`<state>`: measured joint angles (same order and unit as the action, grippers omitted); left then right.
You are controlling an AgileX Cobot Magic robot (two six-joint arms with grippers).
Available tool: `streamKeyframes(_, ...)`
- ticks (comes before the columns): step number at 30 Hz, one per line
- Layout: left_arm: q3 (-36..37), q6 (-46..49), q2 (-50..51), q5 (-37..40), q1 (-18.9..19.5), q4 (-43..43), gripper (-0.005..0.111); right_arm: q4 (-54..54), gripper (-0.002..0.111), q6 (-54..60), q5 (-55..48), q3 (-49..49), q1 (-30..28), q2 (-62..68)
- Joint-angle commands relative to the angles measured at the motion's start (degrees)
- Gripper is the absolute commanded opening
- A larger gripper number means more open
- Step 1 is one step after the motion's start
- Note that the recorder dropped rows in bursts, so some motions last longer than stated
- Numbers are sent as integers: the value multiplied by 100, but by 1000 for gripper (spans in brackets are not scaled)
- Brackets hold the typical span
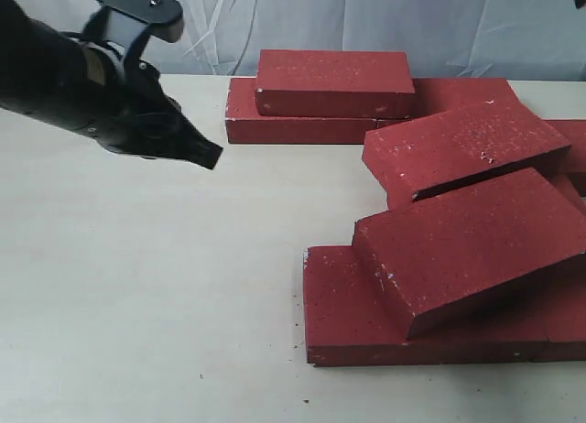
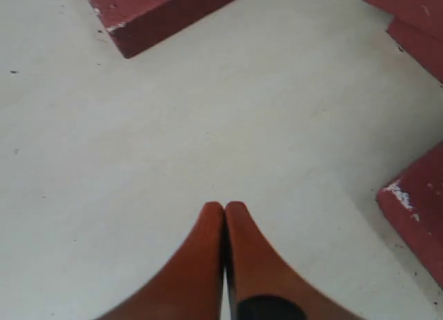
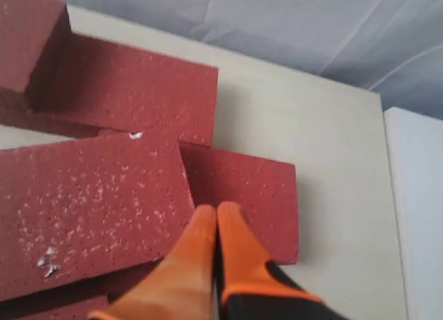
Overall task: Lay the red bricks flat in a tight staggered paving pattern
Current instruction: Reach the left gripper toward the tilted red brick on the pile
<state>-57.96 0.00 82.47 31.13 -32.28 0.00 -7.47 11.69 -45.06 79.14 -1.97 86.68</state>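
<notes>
Several red bricks lie in loose piles on the pale table. One brick (image 1: 334, 82) rests on another flat one (image 1: 275, 123) at the back. A tilted brick (image 1: 462, 148) and a second tilted brick (image 1: 476, 244) lean over flat bricks (image 1: 343, 322) at the front right. My left gripper (image 1: 209, 155) hovers shut and empty over bare table, left of the piles; in its wrist view (image 2: 223, 208) brick corners (image 2: 156, 15) show ahead. My right gripper (image 3: 217, 209) is shut and empty above a low flat brick (image 3: 259, 188), beside a raised brick (image 3: 83, 209). It is almost out of the exterior view.
A white cloth backdrop (image 1: 366, 16) hangs behind the table. Bare table surface (image 1: 137, 286) spreads over the left and front. In the right wrist view the table's edge (image 3: 382, 195) runs close to the flat brick, with a white surface (image 3: 415, 216) beyond it.
</notes>
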Motion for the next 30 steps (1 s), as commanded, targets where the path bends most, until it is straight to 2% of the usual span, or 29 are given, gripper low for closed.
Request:
streamKeyframes(1,-328,908,675,-13,-58,-1028,0,1179,-1,1021,-372,414,-582,672)
streamKeyframes(5,-611,1937,1120,-65,-58,-2070,0,1994,-1,1558,-489,595,-1021,1147)
streamKeyframes(8,-988,2681,1639,-52,-58,-2781,0,1683,-1,1593,-351,632,-1070,1553)
streamKeyframes(13,-1717,2812,2518,-82,-188,-2909,0,1479,-1,1593,195,772,-1070,2292)
streamKeyframes(18,-2363,2923,3109,-71,-382,-2996,0,1479,-1,1570,-320,1411,-1070,2971)
streamKeyframes(30,-3603,2923,4088,361,-706,-3055,0,1312,-1,1560,-191,1462,-1070,3386)
